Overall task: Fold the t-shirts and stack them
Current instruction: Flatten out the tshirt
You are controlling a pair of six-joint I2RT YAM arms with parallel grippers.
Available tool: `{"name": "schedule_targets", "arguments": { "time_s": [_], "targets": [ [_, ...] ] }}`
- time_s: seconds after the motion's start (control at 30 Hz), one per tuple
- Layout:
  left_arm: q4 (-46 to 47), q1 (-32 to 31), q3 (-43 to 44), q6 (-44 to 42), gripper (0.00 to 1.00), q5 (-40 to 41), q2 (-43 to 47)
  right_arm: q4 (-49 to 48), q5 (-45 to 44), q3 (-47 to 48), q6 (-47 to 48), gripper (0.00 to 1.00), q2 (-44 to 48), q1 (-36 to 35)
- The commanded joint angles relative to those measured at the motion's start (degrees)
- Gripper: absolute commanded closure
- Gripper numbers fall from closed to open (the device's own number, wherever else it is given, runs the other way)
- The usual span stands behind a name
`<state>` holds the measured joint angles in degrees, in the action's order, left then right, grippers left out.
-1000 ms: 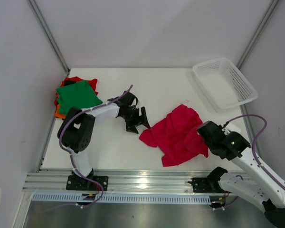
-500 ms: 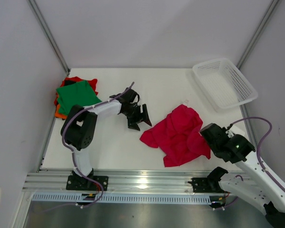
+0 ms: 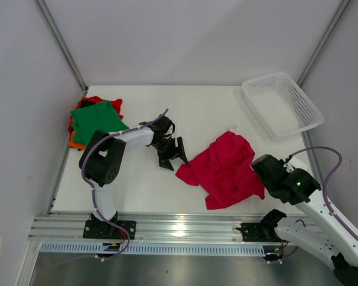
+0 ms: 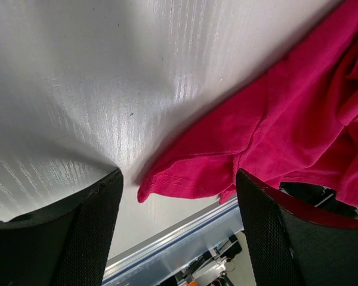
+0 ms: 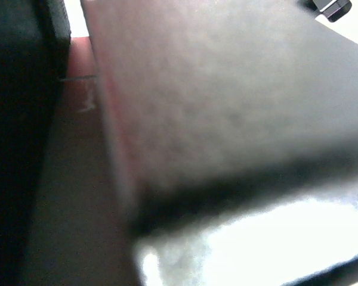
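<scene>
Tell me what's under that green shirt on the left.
The green shirt lies on top: orange cloth peeks out at its near left edge, red cloth at its far edge. The rest is covered, so the number underneath is unclear.

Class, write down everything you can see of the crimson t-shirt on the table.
The crimson t-shirt is soft plain cloth, unfolded, crumpled in a loose heap on the white table, right of centre. Its stitched hem corner points left toward the open left gripper, which has one finger over the cloth. The right gripper sits over its right edge; whether it grips is unclear.
</scene>
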<state>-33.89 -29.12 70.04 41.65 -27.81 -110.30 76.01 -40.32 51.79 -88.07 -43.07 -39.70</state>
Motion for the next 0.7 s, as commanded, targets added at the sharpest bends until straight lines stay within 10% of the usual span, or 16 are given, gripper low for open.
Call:
{"name": "schedule_targets", "arguments": {
  "time_s": [0.0,0.67],
  "targets": [
    [-0.39,-0.41,-0.26,0.72,0.22,-1.02,0.26,-0.51,-2.4,1.38,-0.87,1.0,-0.09,-0.37],
    [-0.48,-0.41,0.27,0.63,0.22,-4.26,-3.42,-0.86,-1.26,1.12,-2.89,1.0,0.27,-0.29]
  ]
}}
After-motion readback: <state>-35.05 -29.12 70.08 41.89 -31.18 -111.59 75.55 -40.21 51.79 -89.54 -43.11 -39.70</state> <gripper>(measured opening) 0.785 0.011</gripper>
